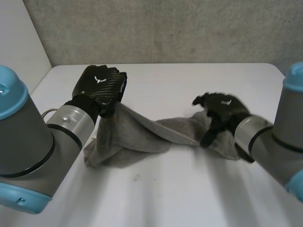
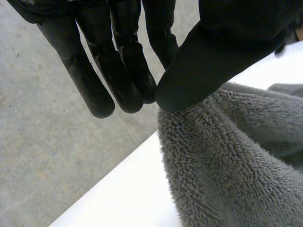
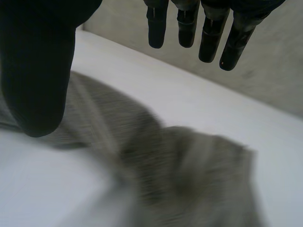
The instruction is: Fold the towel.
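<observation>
Across the middle of the white bench (image 1: 180, 189) lies the grey towel (image 1: 132, 137). It is not flat but bunched and twisted into a band running left to right, with a looser heap at its left end. That left end is raised off the surface. The left robot hand (image 1: 100, 87) has it pinched, thumb (image 2: 203, 61) pressed toward the fingers (image 2: 125, 80), with the terry edge caught right at the thumb tip so the cloth drapes down from it. Over the right end is the right robot hand (image 1: 221, 109). Seen along its own palm, its fingers are straight, its thumb stands well apart, and nothing is held between them. The towel lies beneath it, and I cannot tell whether the two touch.

To my eye the fold proper has not begun. The step in hand looks like getting a grip at both ends so the cloth can be spread. To do it well, the right robot hand should close on a true corner or edge, not a fistful of the twisted middle. Both ends can then be drawn apart evenly until the twist comes out. The left pinch looks shallow, so a hard tug could slip the cloth free.
</observation>
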`<state>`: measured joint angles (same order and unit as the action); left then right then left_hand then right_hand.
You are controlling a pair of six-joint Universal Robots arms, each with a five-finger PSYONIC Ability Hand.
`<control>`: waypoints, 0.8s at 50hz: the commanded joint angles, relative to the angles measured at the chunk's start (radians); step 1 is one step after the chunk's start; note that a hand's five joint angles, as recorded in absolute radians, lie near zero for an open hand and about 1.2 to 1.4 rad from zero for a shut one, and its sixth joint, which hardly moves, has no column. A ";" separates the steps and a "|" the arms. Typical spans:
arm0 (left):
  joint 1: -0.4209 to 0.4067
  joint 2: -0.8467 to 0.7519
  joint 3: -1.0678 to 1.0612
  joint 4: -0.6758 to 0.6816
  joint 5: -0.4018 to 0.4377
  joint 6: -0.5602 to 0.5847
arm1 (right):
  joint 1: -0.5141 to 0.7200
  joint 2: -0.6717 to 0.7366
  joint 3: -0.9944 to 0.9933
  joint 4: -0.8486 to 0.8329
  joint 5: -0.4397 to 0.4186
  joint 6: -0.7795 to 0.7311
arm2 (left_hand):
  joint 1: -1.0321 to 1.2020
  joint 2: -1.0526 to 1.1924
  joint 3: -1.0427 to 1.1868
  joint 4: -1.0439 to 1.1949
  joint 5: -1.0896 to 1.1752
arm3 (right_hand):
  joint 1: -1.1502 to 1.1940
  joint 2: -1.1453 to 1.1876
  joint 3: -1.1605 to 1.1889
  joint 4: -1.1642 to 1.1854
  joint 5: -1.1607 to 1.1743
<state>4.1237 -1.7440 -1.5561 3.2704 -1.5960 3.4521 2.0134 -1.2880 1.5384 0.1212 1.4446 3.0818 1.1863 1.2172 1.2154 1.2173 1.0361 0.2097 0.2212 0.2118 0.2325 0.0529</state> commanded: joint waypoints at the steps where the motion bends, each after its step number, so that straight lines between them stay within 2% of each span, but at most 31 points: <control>1: -0.011 0.066 -0.010 -0.001 -0.001 -0.060 | 0.021 0.041 0.048 -0.083 -0.039 0.190 | 0.210 0.179 0.181 0.179 0.186 | -0.026 -0.037 -0.028 -0.049 -0.044; 8: -0.022 0.116 -0.027 -0.001 -0.001 -0.074 | 0.038 0.137 0.049 -0.192 -0.030 0.209 | 0.210 0.179 0.181 0.179 0.186 | 0.192 0.181 0.190 0.170 0.175; 10: -0.022 0.121 -0.032 -0.001 -0.001 -0.074 | 0.042 0.188 0.046 -0.267 -0.030 0.216 | 0.210 0.179 0.181 0.179 0.186 | 0.432 0.420 0.430 0.409 0.414; 11: -0.022 0.123 -0.035 -0.001 -0.001 -0.074 | 0.042 0.188 0.046 -0.267 -0.030 0.216 | 0.210 0.179 0.181 0.179 0.186 | 0.433 0.422 0.431 0.410 0.415; 12: -0.022 0.123 -0.038 -0.001 -0.001 -0.076 | 0.044 0.206 0.048 -0.303 -0.029 0.213 | 0.210 0.179 0.181 0.179 0.186 | 0.587 0.576 0.585 0.564 0.569; 13: -0.022 0.123 -0.038 -0.001 -0.001 -0.076 | 0.044 0.207 0.048 -0.304 -0.029 0.213 | 0.210 0.179 0.181 0.179 0.186 | 0.589 0.577 0.587 0.566 0.571; 15: -0.022 0.123 -0.045 -0.001 -0.002 -0.076 | 0.051 0.229 0.048 -0.368 -0.026 0.210 | 0.210 0.179 0.181 0.179 0.186 | 0.966 0.954 0.963 0.943 0.948; 16: -0.022 0.123 -0.045 -0.001 -0.002 -0.076 | 0.051 0.230 0.048 -0.368 -0.026 0.210 | 0.210 0.179 0.181 0.179 0.186 | 0.967 0.956 0.965 0.945 0.950; 17: -0.020 0.121 -0.050 -0.001 -0.002 -0.076 | 0.051 0.239 0.048 -0.391 -0.023 0.209 | 0.210 0.179 0.181 0.179 0.186 | 1.130 1.119 1.128 1.107 1.112; 18: -0.020 0.121 -0.051 0.000 -0.002 -0.077 | 0.051 0.242 0.049 -0.405 -0.020 0.209 | 0.210 0.179 0.181 0.179 0.186 | 1.186 1.174 1.184 1.163 1.168; 24: -0.011 0.113 -0.051 0.000 -0.002 -0.077 | 0.050 0.225 0.049 -0.403 -0.016 0.204 | 0.210 0.179 0.181 0.179 0.186 | 1.187 1.175 1.184 1.164 1.169; 30: 0.016 0.098 -0.050 -0.001 -0.001 -0.076 | 0.036 0.085 0.071 -0.364 0.014 0.121 | 0.210 0.179 0.181 0.179 0.186 | 1.187 1.175 1.184 1.164 1.169; 32: 0.030 0.093 -0.051 -0.003 -0.001 -0.074 | 0.027 -0.006 0.083 -0.319 0.016 -0.002 | 0.210 0.179 0.181 0.179 0.186 | 1.187 1.175 1.184 1.164 1.169; 35: 0.047 0.090 -0.055 -0.011 0.001 -0.074 | 0.025 -0.059 0.085 -0.293 0.019 -0.080 | 0.210 0.179 0.181 0.179 0.186 | 1.187 1.175 1.184 1.164 1.169; 37: 0.055 0.092 -0.051 -0.015 0.002 -0.076 | 0.022 -0.178 0.074 -0.250 0.023 -0.240 | 0.210 0.179 0.181 0.179 0.186 | 1.187 1.175 1.184 1.164 1.169; 38: 0.055 0.092 -0.051 -0.015 0.002 -0.076 | 0.022 -0.179 0.074 -0.250 0.023 -0.241 | 0.210 0.179 0.181 0.179 0.186 | 1.187 1.175 1.184 1.164 1.169; 40: 0.055 0.092 -0.050 -0.017 0.002 -0.076 | 0.015 -0.250 0.040 -0.188 0.026 -0.363 | 0.210 0.179 0.181 0.179 0.186 | 1.187 1.175 1.184 1.164 1.169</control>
<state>4.1657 -1.6521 -1.6082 3.2612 -1.5957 3.3771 2.0393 -1.3531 1.6168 -0.1738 1.4643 2.9986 1.1870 1.2172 1.2156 1.2175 1.0361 0.9720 1.1768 1.1808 1.1894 0.9815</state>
